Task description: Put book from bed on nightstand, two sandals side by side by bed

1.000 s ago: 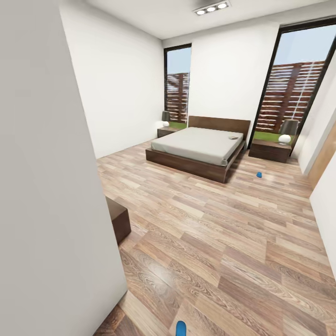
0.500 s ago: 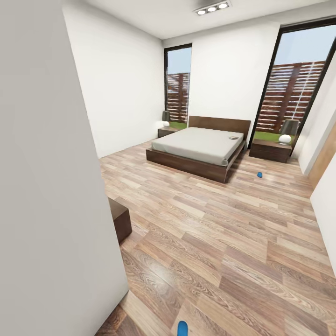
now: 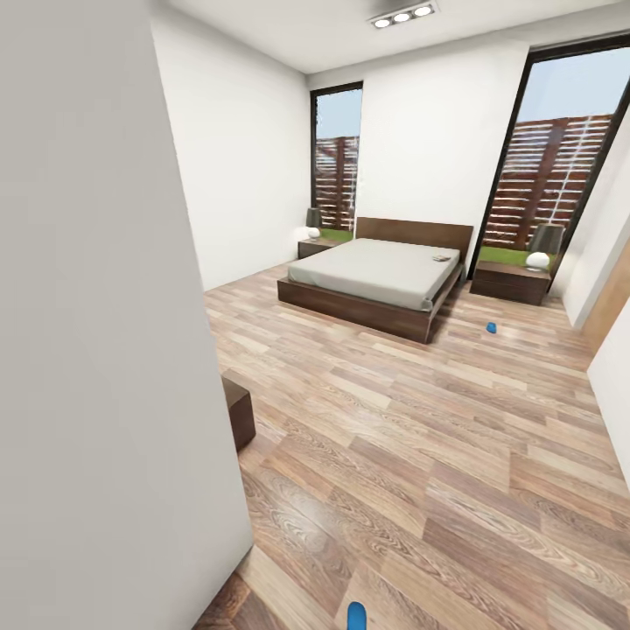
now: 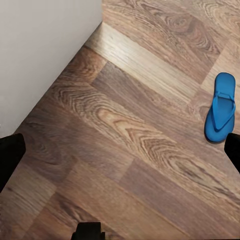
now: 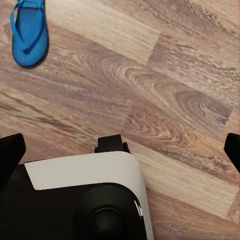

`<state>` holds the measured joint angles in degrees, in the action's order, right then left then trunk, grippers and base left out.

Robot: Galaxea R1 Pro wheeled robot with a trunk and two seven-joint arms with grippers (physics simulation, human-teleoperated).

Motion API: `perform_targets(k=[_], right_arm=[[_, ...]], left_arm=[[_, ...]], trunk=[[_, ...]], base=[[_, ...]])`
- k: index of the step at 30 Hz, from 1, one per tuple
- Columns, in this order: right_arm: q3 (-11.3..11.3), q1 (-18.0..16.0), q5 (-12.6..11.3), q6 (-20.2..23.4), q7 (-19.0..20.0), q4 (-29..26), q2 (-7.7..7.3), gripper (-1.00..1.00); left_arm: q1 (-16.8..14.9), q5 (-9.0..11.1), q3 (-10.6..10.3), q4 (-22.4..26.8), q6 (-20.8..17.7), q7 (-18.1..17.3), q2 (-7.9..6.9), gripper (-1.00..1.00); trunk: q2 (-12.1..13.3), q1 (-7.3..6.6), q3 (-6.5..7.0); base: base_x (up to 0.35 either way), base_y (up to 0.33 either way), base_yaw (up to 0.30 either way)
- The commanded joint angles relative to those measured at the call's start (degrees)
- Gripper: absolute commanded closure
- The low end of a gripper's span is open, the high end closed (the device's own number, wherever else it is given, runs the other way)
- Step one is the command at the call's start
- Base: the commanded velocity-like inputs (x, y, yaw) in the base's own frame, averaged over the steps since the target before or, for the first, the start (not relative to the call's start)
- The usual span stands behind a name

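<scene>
At the far end of the bedroom stands the bed [image 3: 376, 273], with the book [image 3: 442, 258] small on its mattress near the headboard. A nightstand [image 3: 313, 248] flanks it on the left and another nightstand [image 3: 510, 283] on the right. One blue sandal [image 3: 492, 328] lies on the floor off the bed's right foot corner. The other sandal [image 3: 356, 616] lies close below me, also seen as the sandal [image 4: 221, 106] and the sandal [image 5: 30, 32]. My left gripper [image 4: 121, 152] and right gripper [image 5: 120, 150] hang open over the floor, holding nothing.
A white wall corner [image 3: 114, 350] fills the near left. Behind it pokes out a low dark dresser [image 3: 238, 411]. Lamps stand on both nightstands. My own base [image 5: 85, 195] shows under the right wrist. Wood-plank floor [image 3: 411, 437] stretches toward the bed.
The whole head view has shifted, so the camera has moved: the near wall covers more of the left and the dresser shows less. No object has moved.
</scene>
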<state>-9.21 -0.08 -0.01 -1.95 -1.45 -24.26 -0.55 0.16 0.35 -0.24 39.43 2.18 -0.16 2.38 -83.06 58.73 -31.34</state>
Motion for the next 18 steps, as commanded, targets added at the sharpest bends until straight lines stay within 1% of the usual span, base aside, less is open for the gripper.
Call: perform_targets(k=[1,18], right_arm=[[-0.1,0.0,0.0,-0.2,0.0,0.0,0.02,-1.0],[-0.1,0.0,0.0,-0.2,0.0,0.0,0.02,-1.0]], left_arm=[[0.0,0.0,0.0,0.0,0.1,0.0,0.0,-1.0],[0.0,0.0,0.0,0.0,0.1,0.0,0.0,-1.0]], trunk=[[0.0,0.0,-0.04],[0.0,0.0,-0.04]], base=[[0.0,0.037,0.0],[0.0,0.007,0.0]])
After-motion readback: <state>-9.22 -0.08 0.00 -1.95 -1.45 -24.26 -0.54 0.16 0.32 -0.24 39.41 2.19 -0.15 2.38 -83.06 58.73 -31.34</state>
